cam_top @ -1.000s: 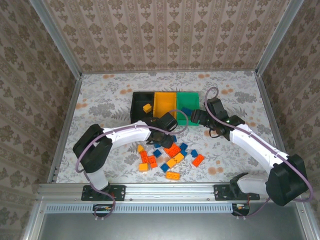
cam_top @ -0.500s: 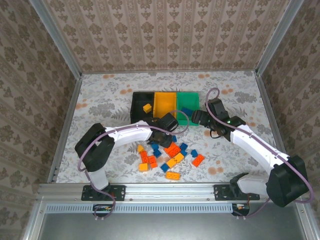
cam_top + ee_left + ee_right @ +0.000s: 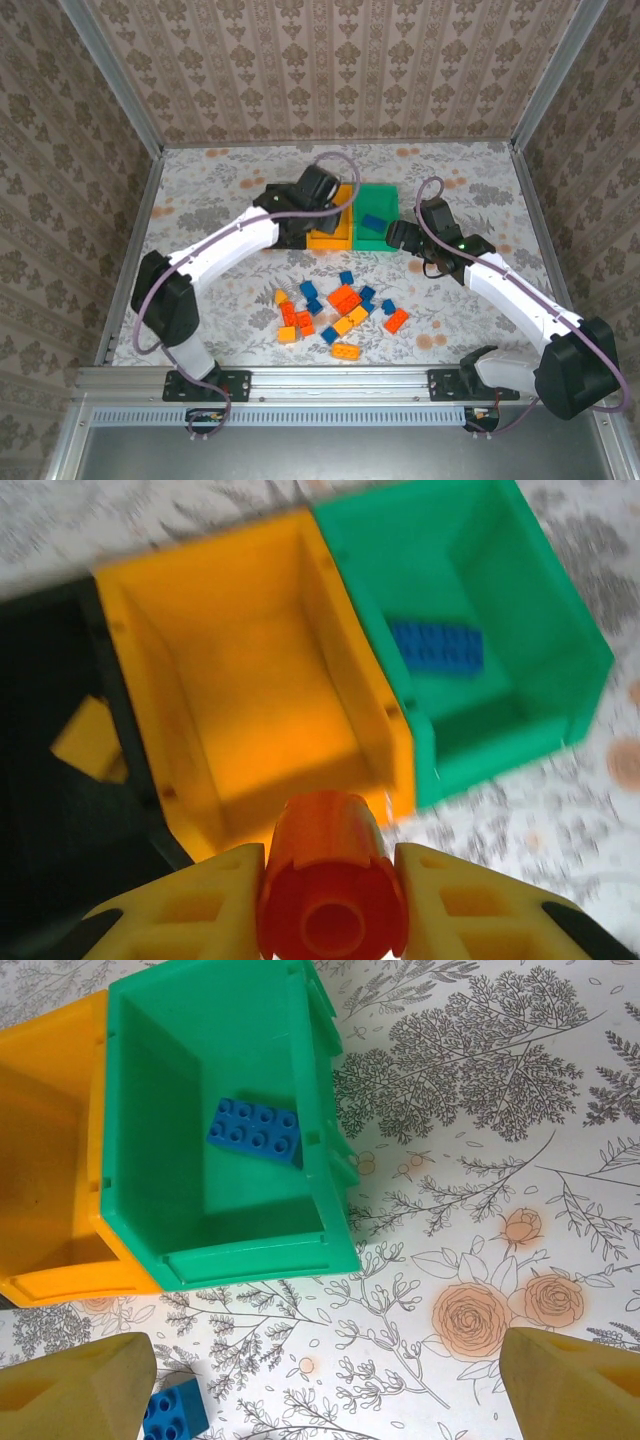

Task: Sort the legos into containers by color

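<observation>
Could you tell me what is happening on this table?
Legos are being sorted by colour. The left end effector grips a red-orange brick above the near edge of the orange bin. The right end effector hangs open beside the green bin, which holds a blue brick. A yellow brick lies in the black bin; the rest lie loose on the table.

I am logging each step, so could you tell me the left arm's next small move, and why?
Probably ease the left gripper forward over the orange-yellow bin and release: it is shut on a red-orange brick near that bin's rim, while a yellow brick lies in the black bin and a blue brick in the green bin.
</observation>
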`<action>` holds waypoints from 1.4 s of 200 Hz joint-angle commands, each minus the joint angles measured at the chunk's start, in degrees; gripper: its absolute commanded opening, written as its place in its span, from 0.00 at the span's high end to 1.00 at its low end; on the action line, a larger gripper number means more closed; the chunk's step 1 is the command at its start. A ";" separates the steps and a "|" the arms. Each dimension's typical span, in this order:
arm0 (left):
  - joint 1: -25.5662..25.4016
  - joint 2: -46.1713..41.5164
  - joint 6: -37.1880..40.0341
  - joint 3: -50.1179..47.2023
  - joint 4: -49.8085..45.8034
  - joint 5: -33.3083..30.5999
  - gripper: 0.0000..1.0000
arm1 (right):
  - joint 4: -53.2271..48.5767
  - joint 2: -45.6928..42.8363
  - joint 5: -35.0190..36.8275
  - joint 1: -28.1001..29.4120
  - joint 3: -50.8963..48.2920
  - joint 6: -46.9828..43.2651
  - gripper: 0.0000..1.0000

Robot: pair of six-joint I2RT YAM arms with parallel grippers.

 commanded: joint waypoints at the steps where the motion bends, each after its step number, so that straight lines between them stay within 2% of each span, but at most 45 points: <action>1: 1.75 8.02 2.36 5.21 0.43 0.16 0.67 | -0.49 -0.35 -0.76 -0.45 -0.69 0.95 0.09; 43: 4.51 17.19 1.89 13.36 -0.77 0.21 0.64 | -0.57 -0.09 -2.48 -0.45 -1.22 0.93 0.09; 68: 4.58 18.95 1.73 17.12 -1.92 1.16 0.48 | -1.90 0.13 -4.28 -0.48 -1.84 0.64 0.10; 100: 3.79 15.51 1.67 18.19 -1.59 1.96 0.26 | -4.80 0.70 -7.51 -0.31 -2.25 0.25 0.11; 123: 2.88 9.36 0.72 14.18 0.38 4.31 0.15 | -6.50 0.77 -10.51 1.51 -2.98 -0.89 0.17; 136: 1.80 4.61 0.34 9.73 2.50 5.34 0.01 | -7.08 1.17 -11.32 3.46 -3.47 -2.07 0.23; 166: -1.23 -5.97 -0.84 -1.93 5.73 5.20 0.00 | -10.49 4.52 -12.98 9.18 -5.19 -4.20 0.29; 202: -2.47 -16.28 -4.69 -15.82 7.48 4.29 0.00 | -10.20 7.91 -9.00 14.50 -7.19 -4.01 0.32; 237: -2.45 -22.69 -7.60 -24.79 6.43 1.35 0.00 | -9.58 11.80 -6.47 15.33 -7.55 -3.39 0.42; 280: -1.37 -26.80 -9.79 -29.97 5.93 -0.64 0.00 | -8.21 15.09 -7.00 15.95 -7.03 -3.62 0.58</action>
